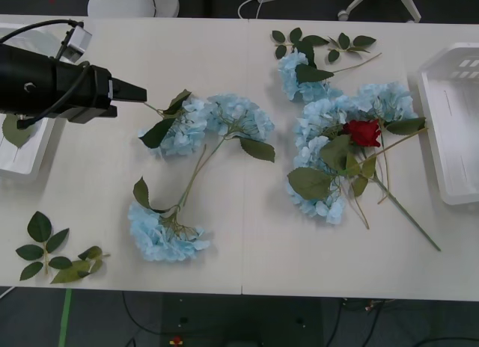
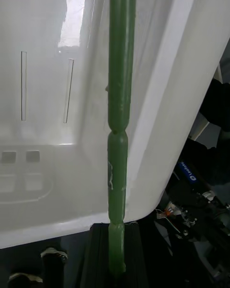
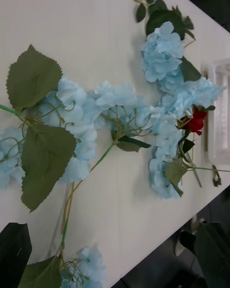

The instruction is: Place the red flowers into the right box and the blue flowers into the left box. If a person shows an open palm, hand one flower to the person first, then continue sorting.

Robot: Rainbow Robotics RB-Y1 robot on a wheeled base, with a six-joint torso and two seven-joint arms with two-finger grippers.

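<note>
The left arm [image 1: 52, 85] is seen as a thick black cylinder that narrows in steps to a slim black tip. A small grey box-shaped module [image 1: 75, 39] is mounted on its upper side. Thin black cables [image 1: 34, 29] are looped over the housing, and another is run along its flank.

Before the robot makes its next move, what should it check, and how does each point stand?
1. left gripper open, ready to grab: ok.
2. Left gripper close to the blue flowers: ok, at a stem end.
3. right gripper shut firmly on the green stem: ok.
4. That stem is over the right box: ok.
5. That stem's bloom is red: cannot tell.
6. All flowers sorted: not ok, a red flower and blue ones lie on the table.
</note>
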